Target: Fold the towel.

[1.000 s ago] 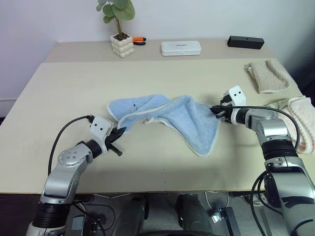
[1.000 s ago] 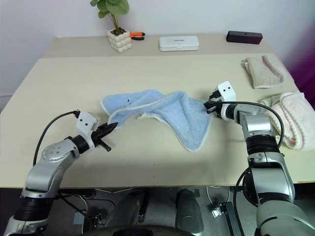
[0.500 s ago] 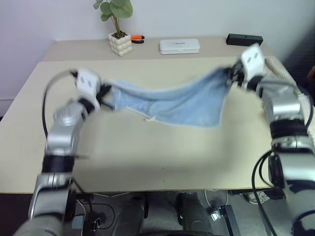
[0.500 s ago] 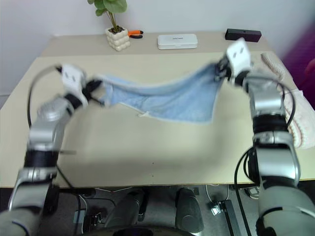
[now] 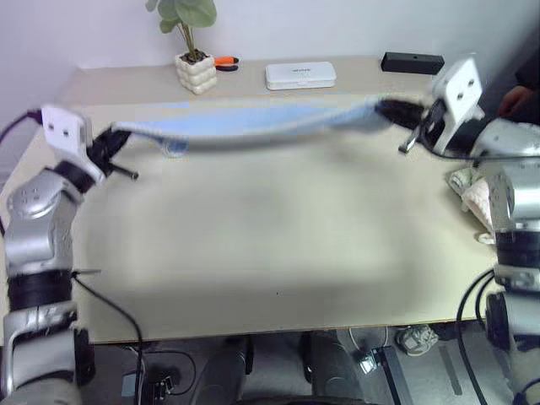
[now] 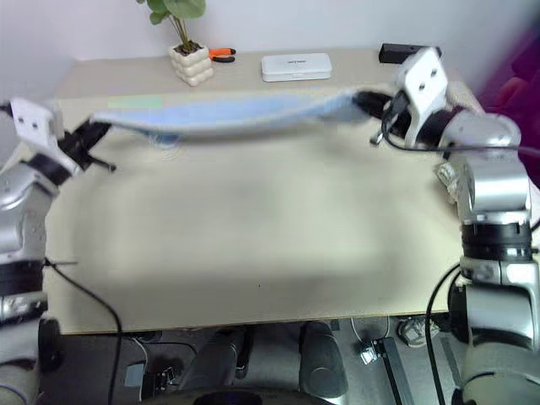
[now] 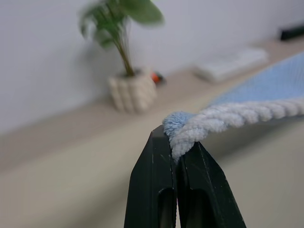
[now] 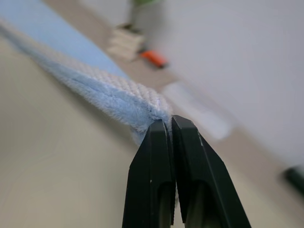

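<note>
You've got the beige tabletop (image 5: 253,236) below, and the light blue terry-cloth towel (image 5: 253,122) stretched in the air above its far half, strung between both arms. Left gripper (image 5: 114,139) is clamped on one corner, right gripper (image 5: 396,114) on the other. Head views give the full span; wrist views give the pinch: left fingers (image 7: 156,190) closed on the whitish stitched edging (image 7: 228,116), right fingers (image 8: 152,185) closed on fluffy blue edge. Potted green plant (image 5: 192,51) and white flat case (image 5: 300,75) sit at the far edge.

Beige table (image 5: 253,253), white wall (image 5: 101,25)
</note>
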Robot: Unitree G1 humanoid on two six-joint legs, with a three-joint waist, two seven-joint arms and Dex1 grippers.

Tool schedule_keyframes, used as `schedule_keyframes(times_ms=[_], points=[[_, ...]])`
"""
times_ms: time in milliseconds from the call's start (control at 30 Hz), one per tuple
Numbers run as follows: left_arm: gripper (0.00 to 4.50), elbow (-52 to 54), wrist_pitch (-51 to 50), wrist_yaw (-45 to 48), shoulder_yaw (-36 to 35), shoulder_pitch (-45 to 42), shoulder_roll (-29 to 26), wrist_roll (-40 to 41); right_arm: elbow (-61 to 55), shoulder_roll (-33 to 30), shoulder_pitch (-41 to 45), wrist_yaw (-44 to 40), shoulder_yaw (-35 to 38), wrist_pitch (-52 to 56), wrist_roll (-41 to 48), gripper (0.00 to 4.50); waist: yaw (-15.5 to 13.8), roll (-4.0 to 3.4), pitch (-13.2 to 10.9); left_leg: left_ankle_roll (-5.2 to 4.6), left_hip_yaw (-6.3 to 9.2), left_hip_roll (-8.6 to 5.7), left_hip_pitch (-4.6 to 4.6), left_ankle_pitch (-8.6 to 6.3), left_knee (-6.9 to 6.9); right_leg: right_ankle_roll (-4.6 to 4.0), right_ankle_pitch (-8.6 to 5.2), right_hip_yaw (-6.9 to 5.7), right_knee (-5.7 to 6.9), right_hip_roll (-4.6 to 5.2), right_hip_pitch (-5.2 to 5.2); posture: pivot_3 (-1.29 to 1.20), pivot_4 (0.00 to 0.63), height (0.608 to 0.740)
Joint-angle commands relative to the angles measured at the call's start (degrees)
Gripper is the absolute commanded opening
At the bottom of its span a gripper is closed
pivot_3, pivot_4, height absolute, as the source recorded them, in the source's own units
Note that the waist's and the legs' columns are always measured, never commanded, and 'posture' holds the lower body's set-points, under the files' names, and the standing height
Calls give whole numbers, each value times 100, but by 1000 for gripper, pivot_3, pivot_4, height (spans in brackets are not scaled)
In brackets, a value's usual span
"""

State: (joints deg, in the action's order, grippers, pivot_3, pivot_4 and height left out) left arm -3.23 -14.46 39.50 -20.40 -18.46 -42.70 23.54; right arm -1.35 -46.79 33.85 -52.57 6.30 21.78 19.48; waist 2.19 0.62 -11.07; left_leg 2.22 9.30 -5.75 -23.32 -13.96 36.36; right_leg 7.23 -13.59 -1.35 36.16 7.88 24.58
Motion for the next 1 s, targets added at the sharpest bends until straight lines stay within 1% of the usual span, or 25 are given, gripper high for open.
schedule_keyframes(times_ms=[33,100,200,267,333,400,467,567,633,767,900,1000], points=[[0,956,-427,551,-364,1100,-386,242,-968,-467,-1055,-617,290,563,523,88,-55,-3,0,-18,-2,4,13,-10,0,-4,2,1,1,-3,-11,0,150,740],[0,1422,-680,846,-436,1803,-569,391,-1390,-680,-1596,-820,448,918,853,88,-132,-7,-1,-19,-14,16,24,-11,-3,-9,4,8,-2,-13,-16,0,150,740],[0,1922,-1122,1270,-546,2554,-816,634,-1893,-981,-2186,-1195,706,1344,1341,88,-177,-12,-5,-18,-44,38,37,-10,2,-33,7,22,-1,-26,-22,0,150,740],[0,2056,-1328,1377,-593,2771,-917,698,-2081,-1119,-2415,-1350,812,1483,1529,88,-193,-10,-4,-18,-77,50,37,-10,7,-44,3,22,-1,-31,-25,0,150,740],[0,2148,-1638,1449,-715,2924,-1004,873,-2171,-1228,-2619,-1423,992,1618,1693,88,-195,-6,-2,-19,-100,56,56,-10,1,-43,3,31,-2,-31,-35,0,150,740],[0,2188,-1867,1494,-765,3002,-1089,939,-2229,-1327,-2806,-1503,1113,1671,1736,88,-191,-5,-1,-22,-117,58,65,-12,-7,-42,3,45,-4,-31,-35,0,150,740],[0,2149,-1873,1507,-720,2969,-1121,887,-2183,-1323,-2840,-1439,1132,1564,1626,88,-185,-5,-1,-27,-131,58,73,-15,-14,-35,4,57,-5,-31,-34,0,150,740],[0,1742,-1534,1305,-536,2419,-946,702,-1761,-1144,-2456,-1013,923,1242,1205,88,-182,-3,-2,-28,-140,59,78,-16,-14,-26,10,62,-6,-31,-34,0,150,740],[0,1288,-1287,1119,-335,1934,-822,473,-1391,-1036,-2167,-805,704,984,891,88,-182,-2,0,-27,-144,60,83,-16,-12,-28,11,64,-5,-31,-38,0,150,740],[0,332,-865,1146,146,1016,-639,139,-398,-745,-1447,-528,176,381,239,88,-163,0,0,-28,-151,57,86,-16,-16,-23,14,71,-7,-33,-37,0,150,740],[0,-555,-445,1194,570,355,-463,-209,402,-443,-879,-401,-161,-23,-154,88,-152,0,-1,-29,-155,55,84,-16,-17,-14,22,76,-4,-33,-28,0,150,740],[0,-882,-189,1327,775,166,-445,-378,501,-383,-805,-528,-198,-159,-169,88,-141,0,-1,-28,-157,55,85,-16,-20,-14,23,79,-4,-33,-26,0,150,740]])
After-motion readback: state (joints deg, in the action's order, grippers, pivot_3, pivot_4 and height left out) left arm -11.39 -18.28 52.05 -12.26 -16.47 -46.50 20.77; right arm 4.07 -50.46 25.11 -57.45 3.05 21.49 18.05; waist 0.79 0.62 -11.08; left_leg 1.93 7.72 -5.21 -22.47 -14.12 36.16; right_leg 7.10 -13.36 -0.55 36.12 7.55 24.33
